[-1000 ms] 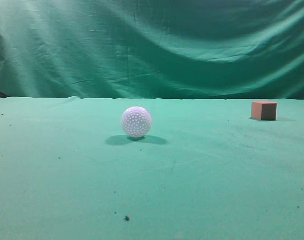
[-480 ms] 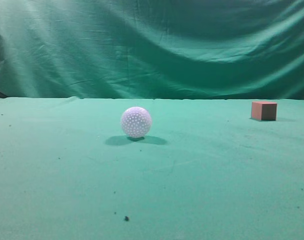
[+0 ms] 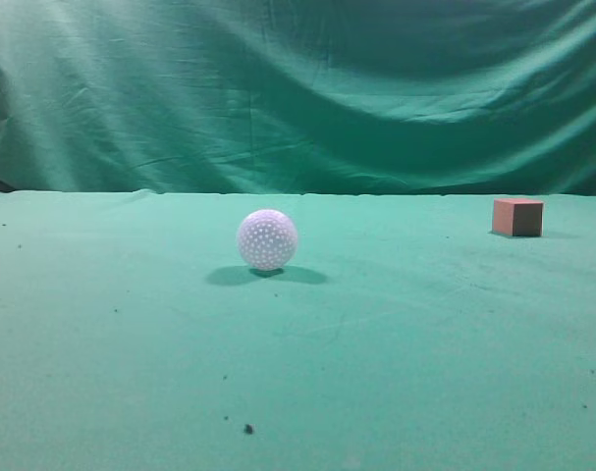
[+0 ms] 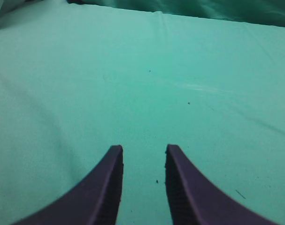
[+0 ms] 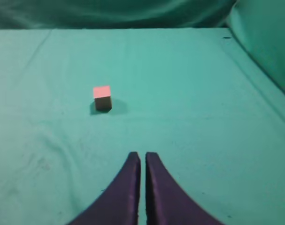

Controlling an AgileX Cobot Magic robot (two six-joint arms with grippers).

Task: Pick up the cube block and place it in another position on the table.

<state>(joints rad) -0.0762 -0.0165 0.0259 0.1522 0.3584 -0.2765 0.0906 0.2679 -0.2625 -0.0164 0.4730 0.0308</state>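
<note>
1. Far right on the table (image 3: 396, 343), the cube block (image 3: 517, 217) sits alone, well apart from the white dimpled ball (image 3: 267, 239).
2. Right gripper (image 5: 142, 157) hangs above the cloth with fingers nearly pressed together, the cube ahead and slightly left.
3. Left gripper (image 4: 143, 151) is spread, holding nothing.

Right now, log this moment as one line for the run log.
stage: pre-grasp | small reddish-brown cube block: untouched on green cloth table | white dimpled ball: resting apart | left gripper: open, empty | right gripper: shut, empty
</note>
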